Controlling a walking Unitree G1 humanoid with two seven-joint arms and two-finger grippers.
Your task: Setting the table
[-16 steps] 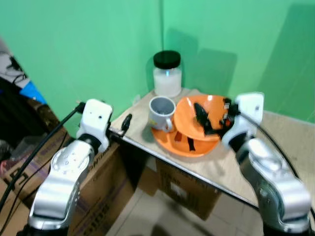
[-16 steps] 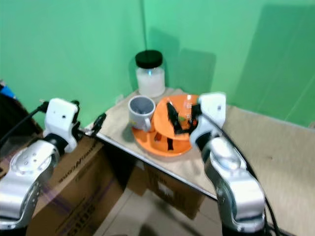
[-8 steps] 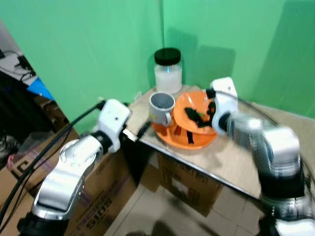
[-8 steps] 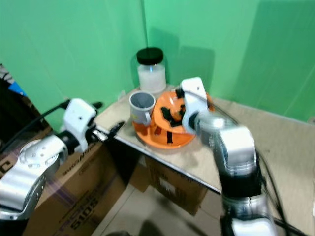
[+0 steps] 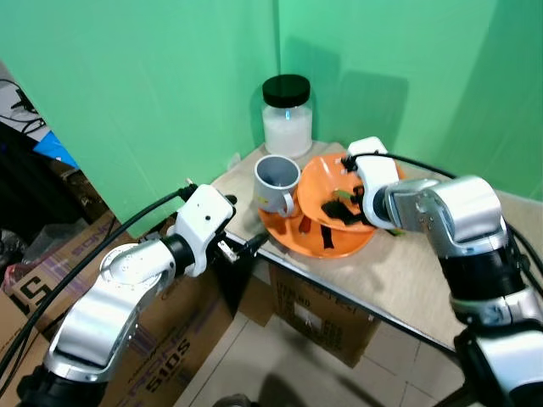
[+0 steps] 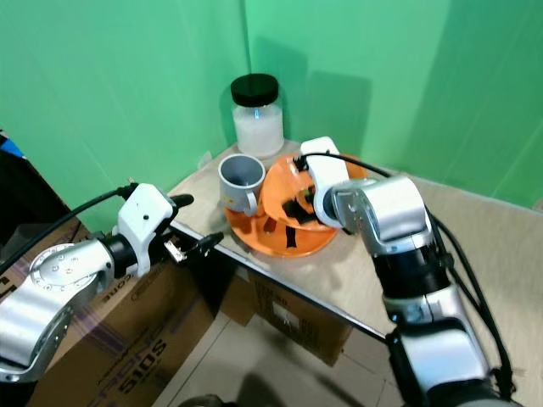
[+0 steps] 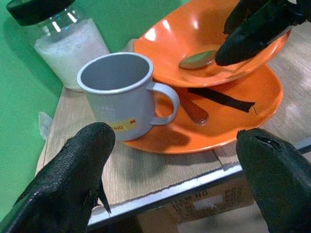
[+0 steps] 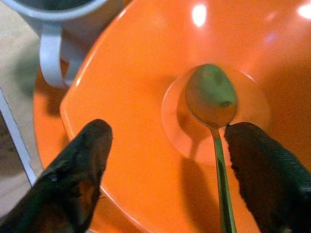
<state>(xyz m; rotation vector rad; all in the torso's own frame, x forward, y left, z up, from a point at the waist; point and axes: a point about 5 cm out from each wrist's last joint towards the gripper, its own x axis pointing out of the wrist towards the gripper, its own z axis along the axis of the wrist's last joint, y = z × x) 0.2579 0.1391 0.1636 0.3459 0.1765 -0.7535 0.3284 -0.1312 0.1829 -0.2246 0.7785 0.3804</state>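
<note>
Left claw (image 5: 252,244) sits at the bench's (image 5: 399,275) near-left edge, fingers spread wide, holding nothing, aimed at the mug.

Mug (image 5: 277,183), grey, upright, handle toward the near edge. Its base sits partly on the left rim of the plate (image 5: 361,241). Jar (image 5: 286,114) with black lid stands behind it in the far-left corner, just beside the mug.

Orange plate is near the bench's left end, close to the near edge. Orange bowl (image 5: 339,193) rests on it, tilted toward the near edge. Spoon's head lies in the bowl's bottom. A dark strip (image 7: 221,99) and a brown handle-like piece (image 7: 191,110) lie on the plate under the bowl; can't tell what they are.

Right claw (image 5: 345,201) is inside the bowl, fingers apart on either side of the spoon, not closed on it.

Risks, my read:
- Bowl is already tilted; pressing down on the spoon could rock or slide it off the plate.
- Spoon leans on slick glaze, handle raised over the rim; fingers may skate over it and miss.
- Stack is close to the near edge; a shove from either claw could push it over.
- Mug half on the rim tips if the plate shifts.
</note>
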